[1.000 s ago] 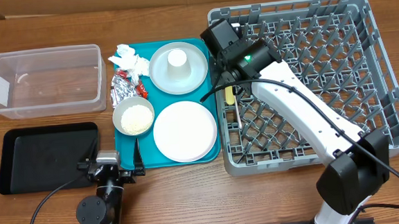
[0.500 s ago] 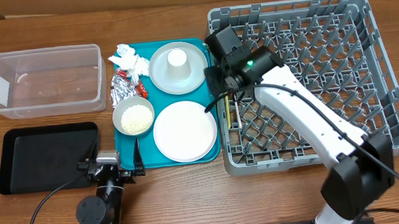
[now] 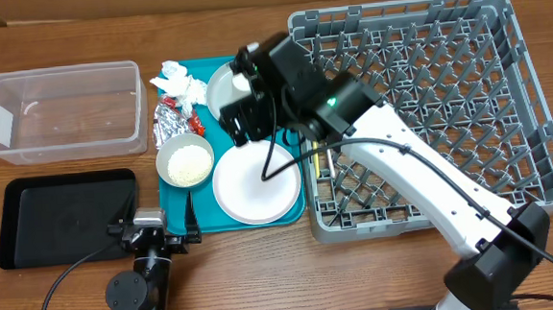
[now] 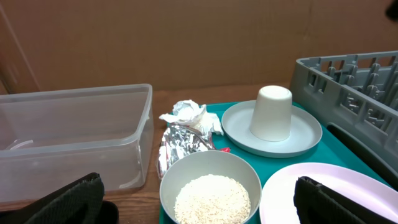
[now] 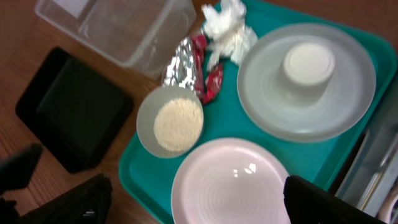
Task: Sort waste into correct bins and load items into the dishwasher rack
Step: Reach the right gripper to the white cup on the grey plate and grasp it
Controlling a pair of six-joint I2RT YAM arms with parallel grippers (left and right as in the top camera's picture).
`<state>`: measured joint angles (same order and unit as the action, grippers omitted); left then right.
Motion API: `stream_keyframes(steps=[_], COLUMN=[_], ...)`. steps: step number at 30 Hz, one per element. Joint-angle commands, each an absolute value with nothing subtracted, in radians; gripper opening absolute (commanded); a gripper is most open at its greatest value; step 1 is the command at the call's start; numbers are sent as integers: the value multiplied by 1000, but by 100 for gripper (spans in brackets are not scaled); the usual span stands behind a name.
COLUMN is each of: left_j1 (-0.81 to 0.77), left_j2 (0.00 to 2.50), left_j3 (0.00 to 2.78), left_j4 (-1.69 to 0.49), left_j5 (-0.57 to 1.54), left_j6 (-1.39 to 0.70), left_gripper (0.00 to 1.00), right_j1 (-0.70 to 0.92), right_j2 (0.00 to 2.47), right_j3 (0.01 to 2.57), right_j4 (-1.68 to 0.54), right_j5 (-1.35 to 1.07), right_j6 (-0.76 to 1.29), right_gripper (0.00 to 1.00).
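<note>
The right claw hangs over the teal tray with its fingers spread wide and nothing between them. The white plate lies straight beneath it. Just ahead sit the bowl of rice and the upturned cup on the grey-green plate. Beyond those are the foil wrapper and tissue, then the clear tub. The black tray lies off to one side.

From overhead the arm hides most of the cup and part of its plate. Only that view shows the rack whole, behind the claw, with the yellow utensil inside near its wall.

The left claw is also wide open and empty. Its low camera gives what the others cannot — the cup, foil and tissue side-on, and the bowl directly ahead.
</note>
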<state>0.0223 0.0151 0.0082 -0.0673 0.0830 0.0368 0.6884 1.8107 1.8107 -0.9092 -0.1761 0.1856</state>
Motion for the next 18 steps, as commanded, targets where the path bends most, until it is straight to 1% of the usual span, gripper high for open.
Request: stream_keyframes(steps=[1,4,5,10,14,18], left_j1=[33,33,33,33,33,33], left_j2=[4,4,4,4,4,4], left_j3=[5,5,5,5,5,5], left_j4=[-69,-69,-69,-69,-69,-69], left_j5=[94,94,94,94,94,94], left_j6=[49,49,49,49,49,49], left_gripper=[100,100,100,100,100,100], right_j1=[672,671,671,631,601,593], right_j2=[1875,1983,2017,2187,2261,2306], right_j3=[1942,1950,1950,1950,1950,1950], right_j4=[-881,-769,-746,-629,-545,-516], right_j5=[-168,20,39,44,39,32], right_j6=[167,165,147,122,122,122], right_gripper=[92,95,95,95,95,95])
